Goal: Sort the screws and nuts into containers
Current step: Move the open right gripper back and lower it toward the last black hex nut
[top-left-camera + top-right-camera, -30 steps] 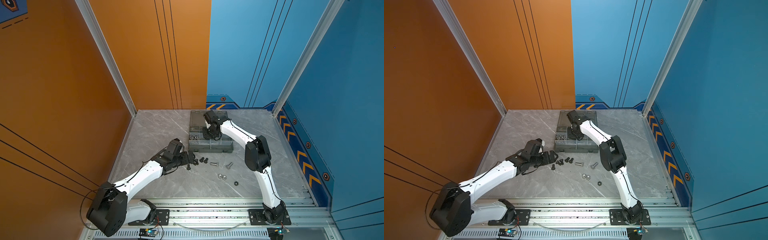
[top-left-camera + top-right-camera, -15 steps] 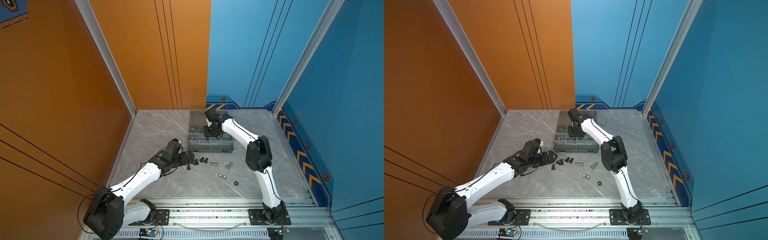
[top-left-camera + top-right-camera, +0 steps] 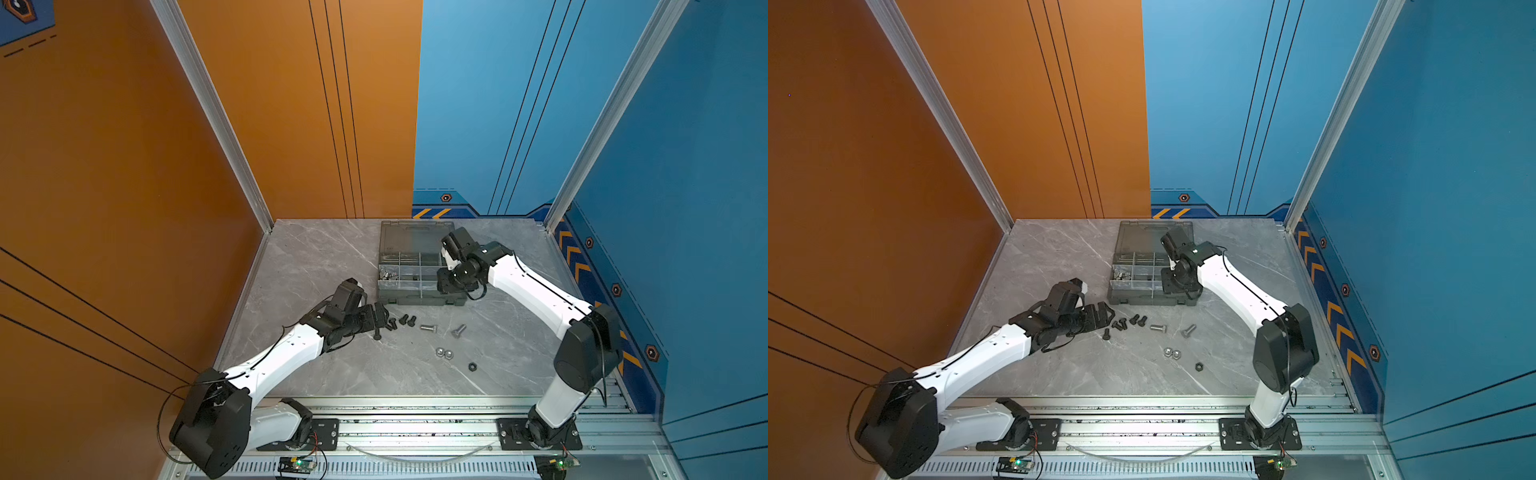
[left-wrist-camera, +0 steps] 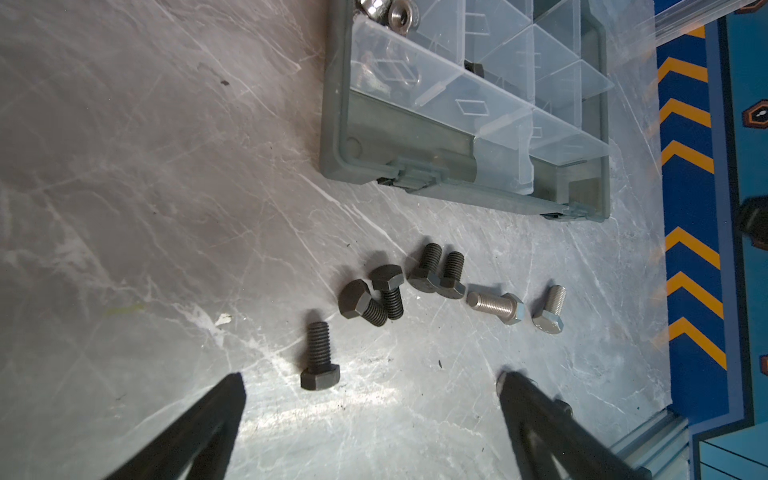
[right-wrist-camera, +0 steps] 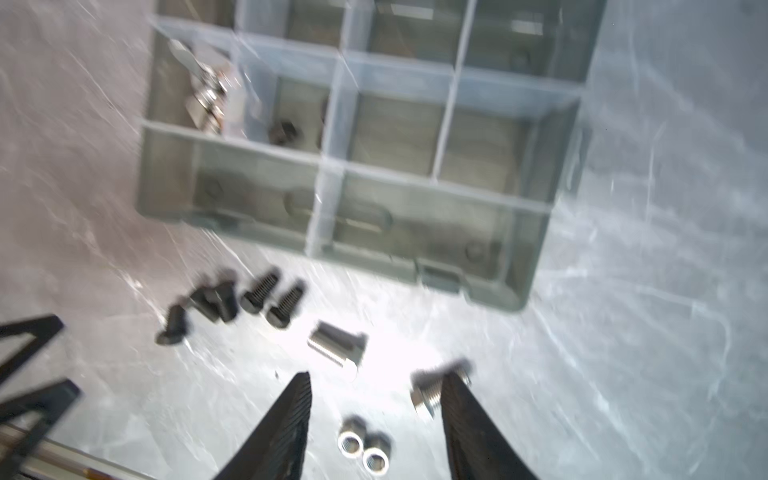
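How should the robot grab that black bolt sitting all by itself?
Pinch the lone bolt across its threaded shank, just past the wider hex head. Come in with the open left gripper, from the side away from the other black bolts, where nothing crowds it.

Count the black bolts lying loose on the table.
5. A lone bolt lies nearest the left gripper; a close pair lies beyond it; a side-by-side pair lies beside a silver bolt. None appears hidden.
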`<action>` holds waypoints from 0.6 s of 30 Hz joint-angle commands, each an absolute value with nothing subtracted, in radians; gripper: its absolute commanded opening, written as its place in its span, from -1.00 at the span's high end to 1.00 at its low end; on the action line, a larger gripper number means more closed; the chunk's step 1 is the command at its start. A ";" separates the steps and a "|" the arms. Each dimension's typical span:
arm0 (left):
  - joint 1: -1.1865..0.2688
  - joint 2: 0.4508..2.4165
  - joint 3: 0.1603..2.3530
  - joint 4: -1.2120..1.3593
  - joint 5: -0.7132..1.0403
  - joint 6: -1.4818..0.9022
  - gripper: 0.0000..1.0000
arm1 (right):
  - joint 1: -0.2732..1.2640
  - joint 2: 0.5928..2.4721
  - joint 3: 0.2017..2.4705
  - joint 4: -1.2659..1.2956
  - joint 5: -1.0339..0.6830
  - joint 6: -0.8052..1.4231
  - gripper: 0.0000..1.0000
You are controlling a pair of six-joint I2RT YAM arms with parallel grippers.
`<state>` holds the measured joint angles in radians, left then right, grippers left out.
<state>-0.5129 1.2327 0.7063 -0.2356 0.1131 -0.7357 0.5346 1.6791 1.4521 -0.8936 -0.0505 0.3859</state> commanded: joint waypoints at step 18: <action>-0.511 1.280 0.720 -0.209 0.130 -0.744 -0.96 | 0.548 1.210 0.817 -0.886 -0.074 0.670 -0.14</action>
